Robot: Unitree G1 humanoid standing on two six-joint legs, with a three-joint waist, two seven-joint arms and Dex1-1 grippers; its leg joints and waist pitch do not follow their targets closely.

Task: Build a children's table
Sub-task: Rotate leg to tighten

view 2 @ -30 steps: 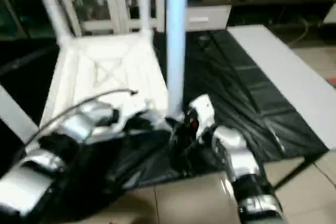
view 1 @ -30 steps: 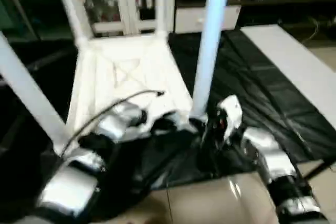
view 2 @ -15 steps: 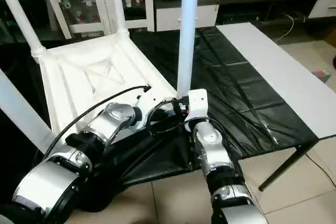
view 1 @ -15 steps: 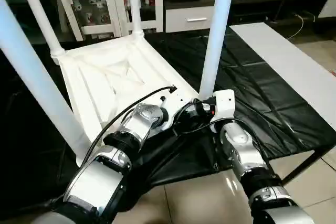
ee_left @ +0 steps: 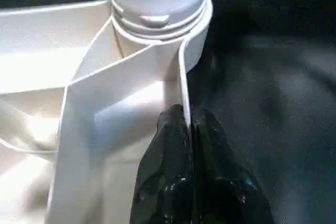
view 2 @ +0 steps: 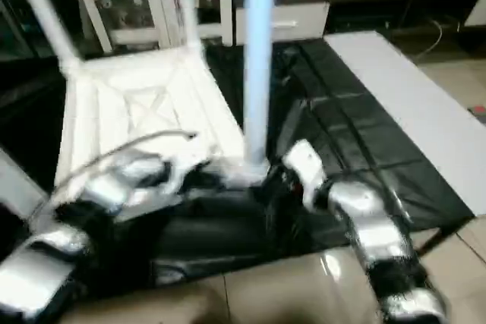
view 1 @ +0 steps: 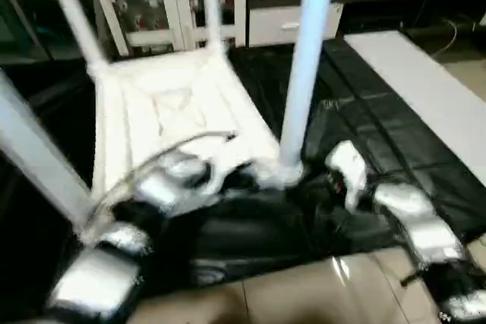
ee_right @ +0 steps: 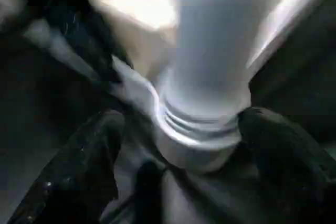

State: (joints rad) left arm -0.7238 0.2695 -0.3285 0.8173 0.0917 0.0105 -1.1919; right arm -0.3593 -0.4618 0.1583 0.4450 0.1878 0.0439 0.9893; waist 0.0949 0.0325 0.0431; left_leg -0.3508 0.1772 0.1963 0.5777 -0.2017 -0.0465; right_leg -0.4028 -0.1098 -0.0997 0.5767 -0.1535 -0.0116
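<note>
The tabletop (view 1: 175,115) lies upside down on the black-covered work surface (view 1: 380,127), ribs up, with its legs standing in the corner sockets: two at the far corners, one at the near left (view 1: 38,161), and the near right leg (view 1: 307,58) rising straight from its socket (ee_left: 157,11).

Half a second ago the right gripper (ee_right: 178,145) sat close against the base of that near right leg. Now its forearm has swung out to the side and its fingers (ee_right: 89,166) have spread wider, standing on either side of the leg's threaded collar with clear gaps and nothing held. I take that as a regrasp between turns: the leg stands in its socket but is probably still being screwed in, and what is left after that is probably checking all four legs and turning the table over.

The left gripper (ee_left: 188,124) stays where it was, its fingers pressed together on the thin rim of the tabletop just beside that socket, pinning that corner.
</note>
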